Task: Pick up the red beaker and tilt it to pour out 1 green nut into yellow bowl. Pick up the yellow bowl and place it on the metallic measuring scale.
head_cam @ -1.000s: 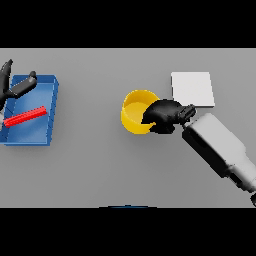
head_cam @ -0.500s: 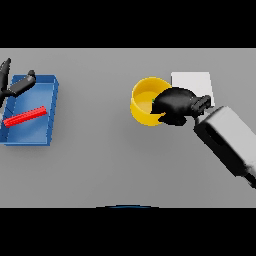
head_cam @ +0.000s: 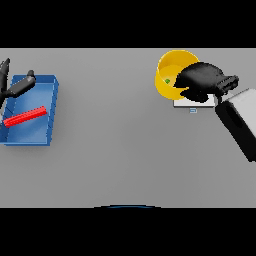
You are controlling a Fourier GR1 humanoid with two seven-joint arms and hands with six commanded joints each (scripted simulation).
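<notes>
Head view is showing my right hand (head_cam: 202, 81) gripping the yellow bowl (head_cam: 172, 75) by its right rim, fingers curled over the edge and clamped on it, while I am holding the bowl above the far right part of the counter (head_cam: 125, 150). The bowl is overlapping the metallic measuring scale (head_cam: 192, 102), of which only a pale strip is peeking out beneath my hand and the bowl's lower edge; whether the bowl is already touching the scale I cannot tell.

I am judging the bowl to be light and rigid, a thin-walled shell with a smooth, probably slippery wall, so a pinch across the rim seems the right hold, kept firm so it does not swing or tip. It is looking bright yellow, round and open, tilted slightly toward me, with one small green nut (head_cam: 167, 81) lying inside near its left wall. That loose nut could roll out if I am tipping the bowl too far, so I am wanting to level it before lowering.

My left hand (head_cam: 15, 85) is idling at the far left edge, fingers spread apart, over the blue tray (head_cam: 45, 132) in which the red beaker (head_cam: 24, 116) is lying on its side.
</notes>
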